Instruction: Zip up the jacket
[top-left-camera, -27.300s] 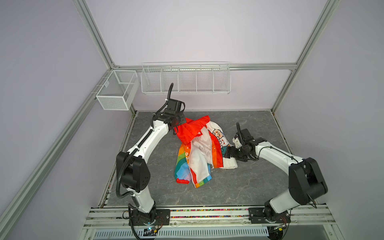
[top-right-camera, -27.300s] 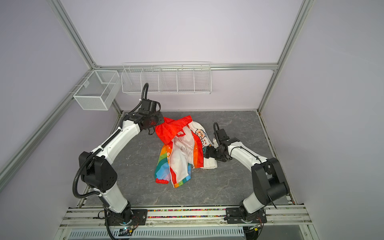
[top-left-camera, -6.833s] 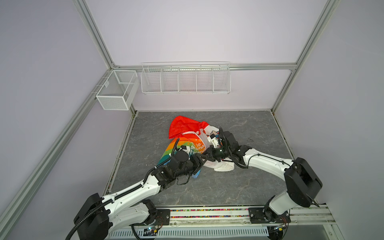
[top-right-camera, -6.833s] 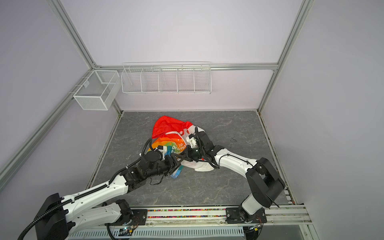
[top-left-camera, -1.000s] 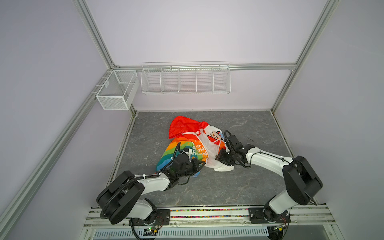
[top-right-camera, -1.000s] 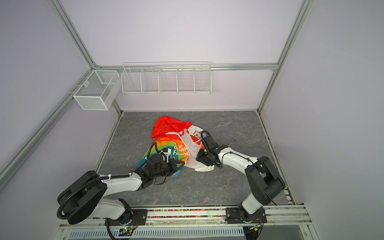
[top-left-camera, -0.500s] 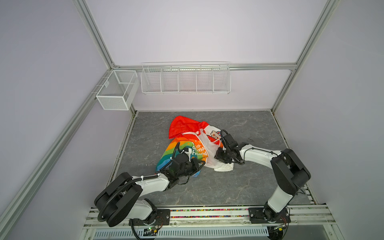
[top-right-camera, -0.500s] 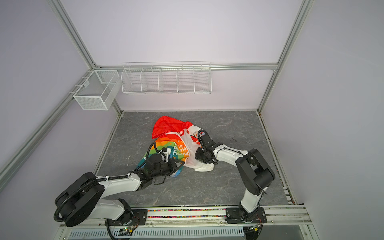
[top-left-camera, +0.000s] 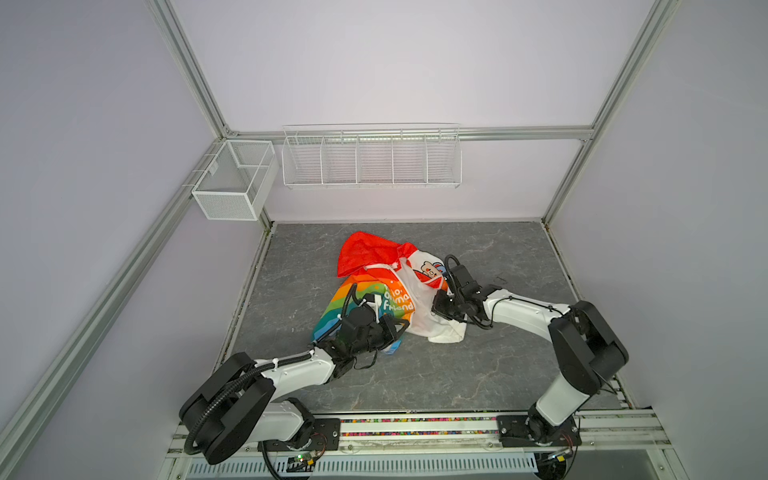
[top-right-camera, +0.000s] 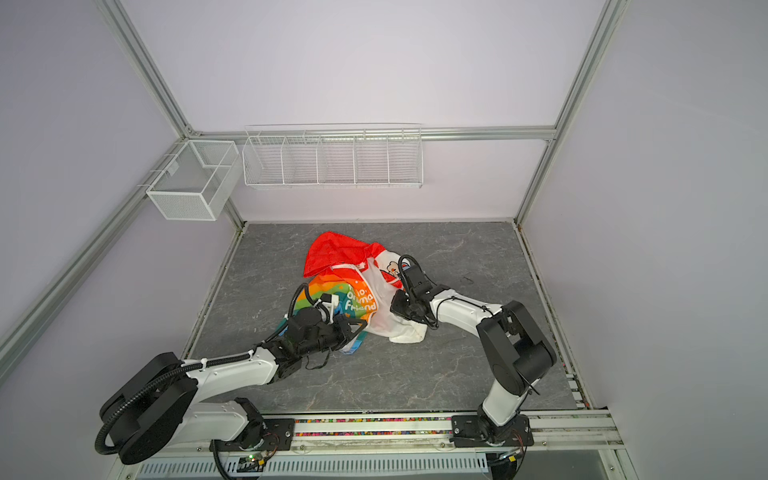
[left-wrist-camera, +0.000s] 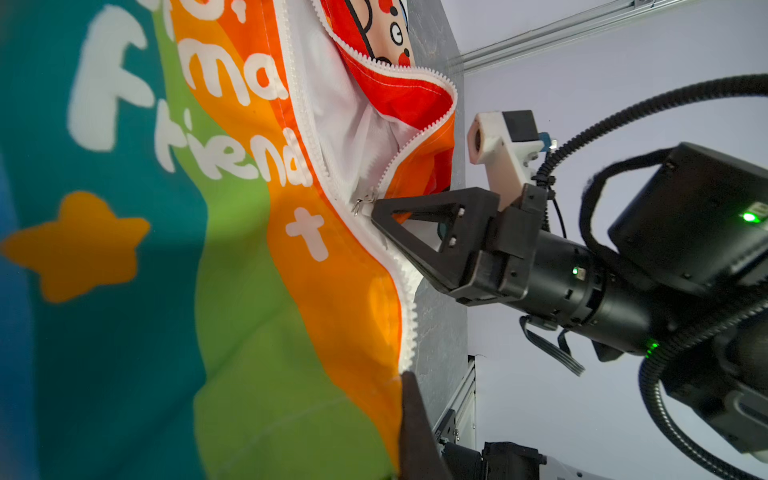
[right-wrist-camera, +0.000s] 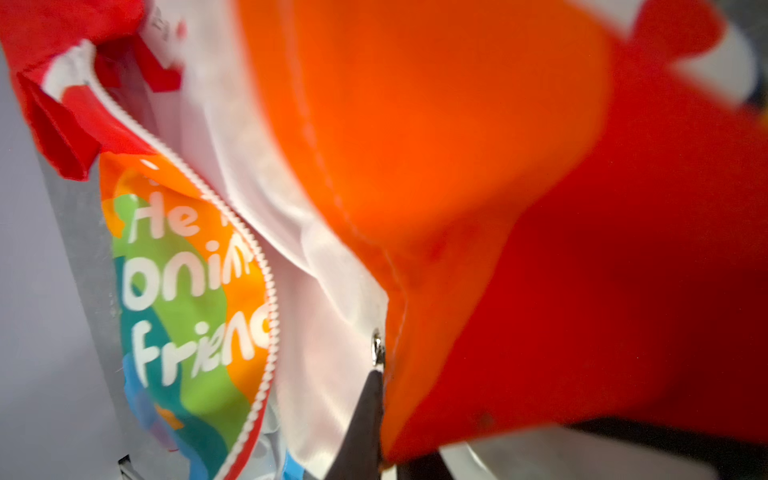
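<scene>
The rainbow-striped jacket (top-left-camera: 365, 297) (top-right-camera: 332, 297) lies crumpled mid-table, red hood to the back and white lining showing in both top views. Its white zipper (left-wrist-camera: 309, 124) is joined only near the hem and gapes above the metal slider (left-wrist-camera: 362, 203) (right-wrist-camera: 377, 347). My right gripper (top-left-camera: 436, 307) (top-right-camera: 394, 308) (left-wrist-camera: 372, 208) (right-wrist-camera: 376, 374) is shut with its tips on the zipper pull. My left gripper (top-left-camera: 397, 328) (top-right-camera: 358, 326) (left-wrist-camera: 404, 376) is shut on the orange bottom edge of the jacket, beside the zipper's lower end.
A white wire rack (top-left-camera: 372, 158) hangs on the back wall and a mesh box (top-left-camera: 232, 183) on the left wall, above the grey table (top-left-camera: 498, 257). Bare table lies in front of the jacket and to its right. A metal rail (top-left-camera: 415, 426) runs along the front edge.
My right gripper's jaws have closed at the zipper slider, and that arm's elbow has swung in a little. The left gripper has moved down to the jacket's bottom edge, and the jacket lies differently.
</scene>
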